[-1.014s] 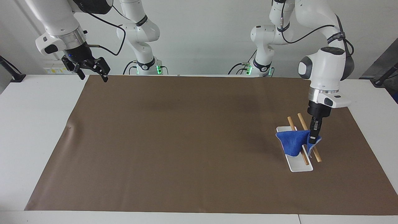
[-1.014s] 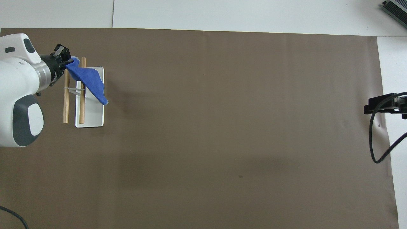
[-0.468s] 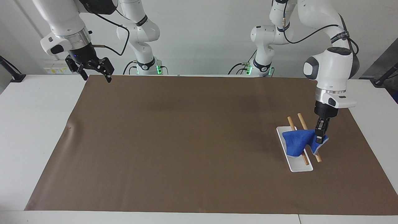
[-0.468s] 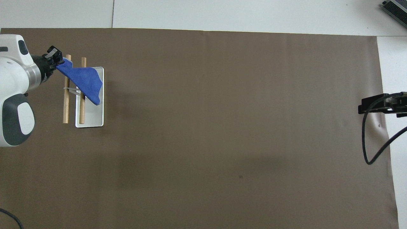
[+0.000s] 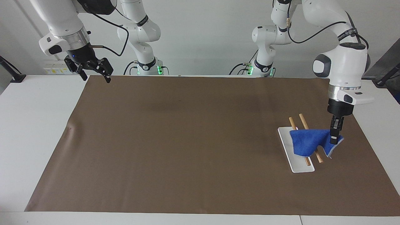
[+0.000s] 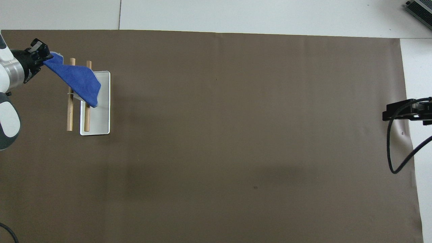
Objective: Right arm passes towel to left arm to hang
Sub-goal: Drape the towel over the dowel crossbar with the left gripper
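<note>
The blue towel [image 5: 307, 141] drapes across two wooden rods [image 5: 302, 120] of a rack on a white base [image 5: 298, 167] at the left arm's end of the table. My left gripper [image 5: 333, 139] is shut on one corner of the towel, over the mat just beside the rods. In the overhead view the towel [image 6: 79, 81] stretches from the left gripper [image 6: 45, 60] over both rods [image 6: 70, 116] to the base [image 6: 101, 123]. My right gripper [image 5: 95, 76] is open and empty, raised over the mat's edge at the right arm's end; it also shows in the overhead view [image 6: 401, 113].
A large brown mat [image 5: 187, 140] covers most of the white table [image 5: 31, 125]. The right arm's black cable [image 6: 393, 152] loops over the mat's edge.
My left gripper has moved toward the left arm's end of the table, pulling the towel farther across the rods. My right gripper has shifted slightly and stays raised.
</note>
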`<state>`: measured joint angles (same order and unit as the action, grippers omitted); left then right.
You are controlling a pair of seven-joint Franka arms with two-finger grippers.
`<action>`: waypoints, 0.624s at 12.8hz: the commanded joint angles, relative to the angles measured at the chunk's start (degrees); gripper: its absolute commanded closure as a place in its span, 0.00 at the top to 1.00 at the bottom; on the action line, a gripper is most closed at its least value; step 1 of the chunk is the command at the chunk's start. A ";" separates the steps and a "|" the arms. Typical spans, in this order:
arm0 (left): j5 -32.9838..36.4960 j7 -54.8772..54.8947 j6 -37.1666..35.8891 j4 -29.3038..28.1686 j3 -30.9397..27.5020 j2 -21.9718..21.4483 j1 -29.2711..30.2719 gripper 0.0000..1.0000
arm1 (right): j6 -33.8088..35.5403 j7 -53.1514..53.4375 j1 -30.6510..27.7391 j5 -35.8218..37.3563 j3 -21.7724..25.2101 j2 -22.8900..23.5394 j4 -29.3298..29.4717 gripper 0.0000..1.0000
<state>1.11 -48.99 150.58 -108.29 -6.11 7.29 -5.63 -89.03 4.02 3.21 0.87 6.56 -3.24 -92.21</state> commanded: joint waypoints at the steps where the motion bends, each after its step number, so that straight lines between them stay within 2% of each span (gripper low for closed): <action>1: -1.55 1.79 -1.52 3.08 0.13 1.93 1.06 0.00 | -1.33 0.46 -1.19 -1.30 -0.23 -1.33 -1.83 1.00; 8: -1.72 4.51 -3.44 1.59 -0.65 1.58 2.03 0.00 | -0.89 0.29 -1.10 -1.39 -0.23 -1.33 -1.92 1.00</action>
<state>0.67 -46.92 149.30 -106.93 -6.41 8.75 -4.04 -89.03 4.02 2.62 0.60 6.56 -3.24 -92.42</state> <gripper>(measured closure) 0.978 0.000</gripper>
